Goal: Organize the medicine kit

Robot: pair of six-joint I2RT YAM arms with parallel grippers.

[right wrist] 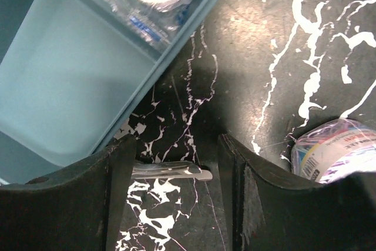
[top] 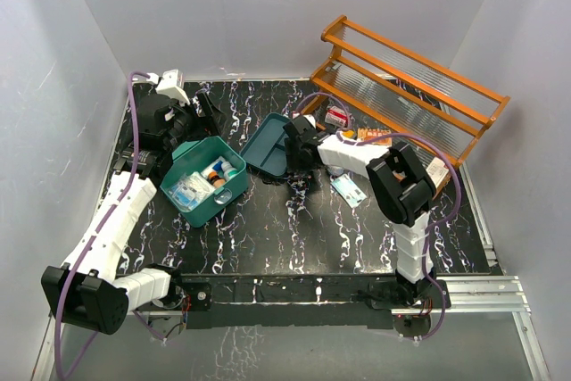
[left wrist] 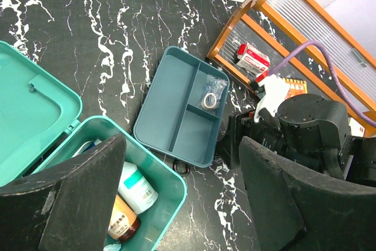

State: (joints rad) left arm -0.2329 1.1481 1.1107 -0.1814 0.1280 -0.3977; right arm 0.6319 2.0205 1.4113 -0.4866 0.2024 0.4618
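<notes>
– Black fingers of my right hand [right wrist: 174, 151] fill the wrist view, spread apart, with one thin silvery piece [right wrist: 170, 171] lying on the surface [right wrist: 282, 39] between them.

– And your left?

– My left hand [left wrist: 182, 145] is spread wide and holds nothing, above the medicine kit [left wrist: 158, 168], which stands open on the left. I count two bottles inside: one white [left wrist: 138, 189], one amber [left wrist: 120, 221].

– The insert?

– One insert tray [left wrist: 176, 127] lies out beside the kit. It has three compartments, with one clear packet [left wrist: 211, 92] in a small one.

– Obstacles?

– One tape roll [right wrist: 338, 145] sits beside my right hand. The orange wooden rack [top: 406, 86] behind holds one red-and-white box [left wrist: 252, 57].
</notes>
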